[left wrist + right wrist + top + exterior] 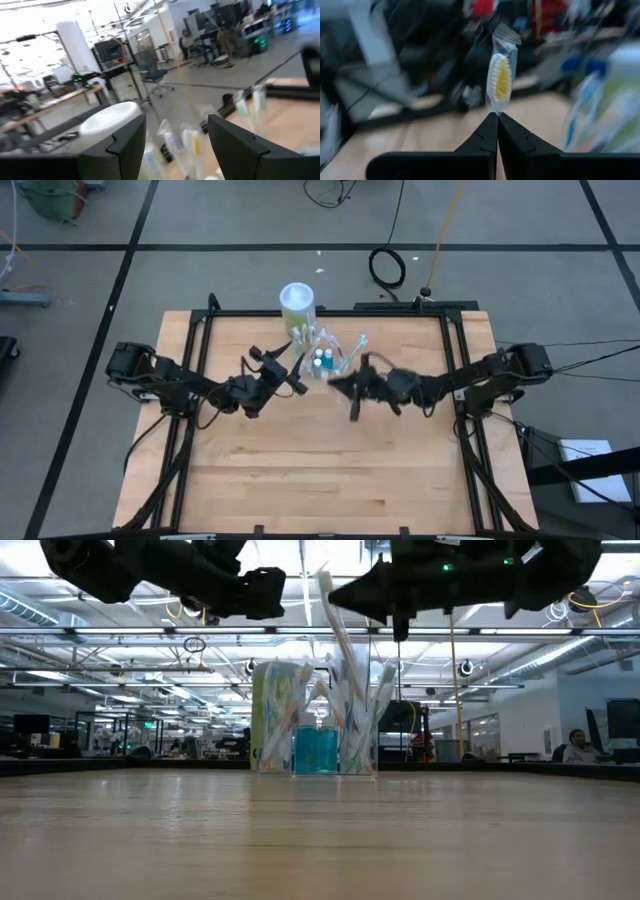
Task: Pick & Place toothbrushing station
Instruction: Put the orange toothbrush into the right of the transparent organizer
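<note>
Bare wooden counter (330, 470) stretches wide toward the near edge; the clear toothbrushing station (325, 360) stands near the far edge beside a green canister (297, 308). Left claw (288, 370) hangs wide just beside it; right claw (497, 116) pinches a wrapped toothbrush (501, 75).

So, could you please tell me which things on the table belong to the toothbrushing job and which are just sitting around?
Part of the job:
- clear toothbrushing station holding wrapped brushes
- wrapped toothbrush pinched in the shut right gripper
- left gripper, open, near the station

Just lying about:
- green canister with white lid, behind the station
- cable coil on the floor
</note>
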Controlling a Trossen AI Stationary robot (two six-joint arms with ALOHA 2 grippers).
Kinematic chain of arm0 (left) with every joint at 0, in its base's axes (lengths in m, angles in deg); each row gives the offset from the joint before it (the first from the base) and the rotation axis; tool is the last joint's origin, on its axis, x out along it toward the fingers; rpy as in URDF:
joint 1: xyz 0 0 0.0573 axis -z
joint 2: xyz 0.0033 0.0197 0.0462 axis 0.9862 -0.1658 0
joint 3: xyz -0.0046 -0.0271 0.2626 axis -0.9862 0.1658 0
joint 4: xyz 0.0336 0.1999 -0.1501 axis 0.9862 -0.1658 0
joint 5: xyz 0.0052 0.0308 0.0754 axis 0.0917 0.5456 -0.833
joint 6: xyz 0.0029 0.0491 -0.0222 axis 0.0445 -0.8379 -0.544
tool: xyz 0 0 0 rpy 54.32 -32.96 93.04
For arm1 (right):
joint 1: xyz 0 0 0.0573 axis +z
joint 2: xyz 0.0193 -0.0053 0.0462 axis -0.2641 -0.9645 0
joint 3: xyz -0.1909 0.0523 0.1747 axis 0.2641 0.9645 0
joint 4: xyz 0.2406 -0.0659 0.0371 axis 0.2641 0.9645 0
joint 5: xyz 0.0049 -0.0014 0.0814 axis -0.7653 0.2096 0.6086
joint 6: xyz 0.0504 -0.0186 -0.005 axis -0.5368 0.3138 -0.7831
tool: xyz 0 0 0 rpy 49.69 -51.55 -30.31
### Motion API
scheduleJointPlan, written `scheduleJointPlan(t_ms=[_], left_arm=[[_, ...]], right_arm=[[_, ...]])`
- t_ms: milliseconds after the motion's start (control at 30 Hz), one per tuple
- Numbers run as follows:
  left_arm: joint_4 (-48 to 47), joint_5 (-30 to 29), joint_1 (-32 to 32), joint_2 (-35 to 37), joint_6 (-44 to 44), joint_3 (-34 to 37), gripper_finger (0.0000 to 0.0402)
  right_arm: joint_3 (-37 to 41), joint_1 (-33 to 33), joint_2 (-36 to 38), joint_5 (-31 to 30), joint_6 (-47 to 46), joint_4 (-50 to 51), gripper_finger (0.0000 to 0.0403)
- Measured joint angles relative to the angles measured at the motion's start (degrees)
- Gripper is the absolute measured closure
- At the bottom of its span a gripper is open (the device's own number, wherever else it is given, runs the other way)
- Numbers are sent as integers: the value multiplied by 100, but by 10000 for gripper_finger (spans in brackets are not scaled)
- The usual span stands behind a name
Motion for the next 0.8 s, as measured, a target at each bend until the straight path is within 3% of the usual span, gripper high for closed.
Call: scheduleJointPlan(t_ms=[133, 367, 667, 800], left_arm=[[-13, -518, 158, 0, -321, 0, 183], [-15, -792, 190, 0, -389, 0, 183], [-20, -793, 188, 0, -210, 0, 183], [-24, -793, 188, 0, -211, 0, 183]], right_arm=[[0, -253, 0, -648, 565, -503, 403], [57, -379, -57, -2612, 1122, -525, 403], [70, -1044, -393, -2615, 1202, -589, 403], [68, -1141, -535, -2610, 1984, -993, 403]])
